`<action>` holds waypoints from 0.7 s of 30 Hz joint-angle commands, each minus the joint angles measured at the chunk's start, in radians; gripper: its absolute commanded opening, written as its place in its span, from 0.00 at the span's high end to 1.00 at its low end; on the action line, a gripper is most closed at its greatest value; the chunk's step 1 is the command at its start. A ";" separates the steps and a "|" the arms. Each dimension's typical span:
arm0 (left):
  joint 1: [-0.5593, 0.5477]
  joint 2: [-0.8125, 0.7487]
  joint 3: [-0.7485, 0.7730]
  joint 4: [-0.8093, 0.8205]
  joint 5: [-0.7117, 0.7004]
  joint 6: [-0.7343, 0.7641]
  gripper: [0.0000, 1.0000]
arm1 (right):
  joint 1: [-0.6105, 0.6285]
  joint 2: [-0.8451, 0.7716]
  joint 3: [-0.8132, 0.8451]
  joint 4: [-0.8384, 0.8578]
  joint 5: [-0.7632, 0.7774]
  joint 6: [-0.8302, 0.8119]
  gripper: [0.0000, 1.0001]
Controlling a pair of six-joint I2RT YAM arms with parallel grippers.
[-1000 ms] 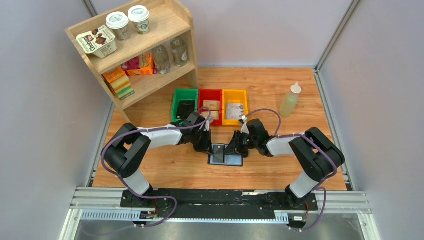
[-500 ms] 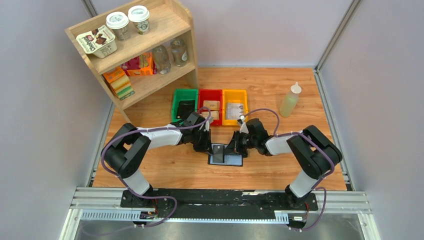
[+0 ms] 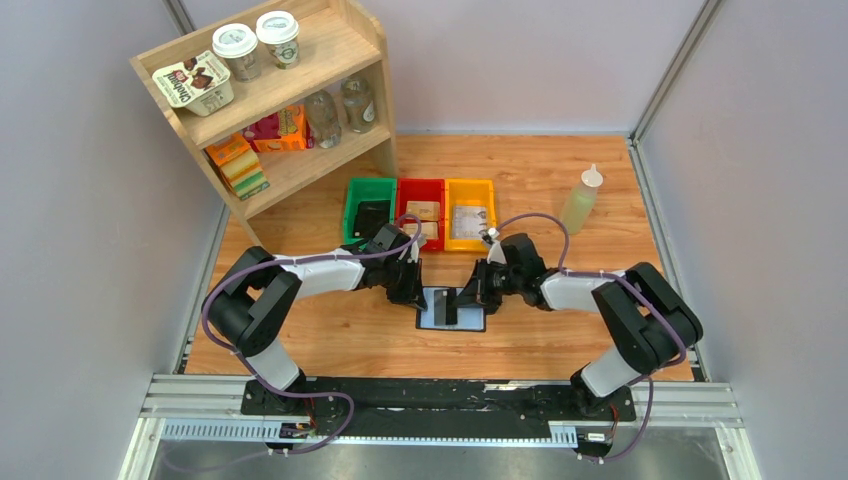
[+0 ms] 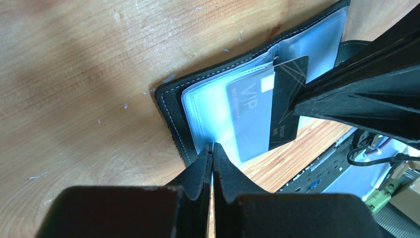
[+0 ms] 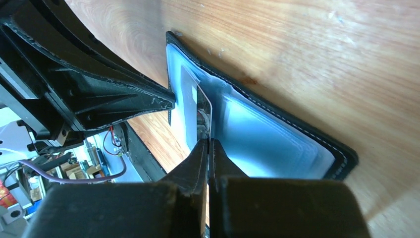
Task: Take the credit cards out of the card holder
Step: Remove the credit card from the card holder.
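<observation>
1. Setting: a wooden surface [image 3: 330, 335] enclosed by pale walls carries a wooden shelf [image 3: 300, 100] at the far left. A row of green, red and yellow bins [image 3: 421, 181] sits just behind the work area.
2. Arm pose: both arms reach forward and bend inward. The forearms converge on the centre from opposite sides, with the wrists low over the surface.
3. Left end effector [image 3: 417, 295]: clenched, fingers together, with the tips pressed on the left edge of the card holder [image 3: 472, 322].
4. Right end effector [image 3: 466, 298]: clenched on the dark credit card [image 4: 285, 124].
5. Card holder: lies open and flat at the centre of the surface, grey-blue inner face up. Its long axis runs left to right between the two end effectors.
6. Dark credit card: sits over the middle fold, partly out of a clear sleeve. Its long axis runs crosswise to the holder, near to far.
7. VIP print [image 4: 247, 116]: lies on the part of the dark credit card still inside the left clear sleeve.
</observation>
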 commanded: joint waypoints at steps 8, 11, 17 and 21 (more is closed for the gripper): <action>0.004 -0.073 -0.034 -0.045 -0.079 0.039 0.88 | -0.073 -0.193 0.016 -0.298 0.058 -0.153 1.00; 0.005 -0.116 -0.042 -0.022 -0.078 0.036 0.79 | -0.081 -0.257 0.042 -0.383 0.072 -0.187 1.00; 0.011 -0.272 -0.030 -0.011 -0.105 0.082 0.53 | -0.081 -0.357 0.155 -0.566 0.067 -0.258 1.00; 0.033 -0.398 -0.020 0.004 -0.088 0.166 0.44 | -0.079 -0.409 0.229 -0.652 0.041 -0.322 1.00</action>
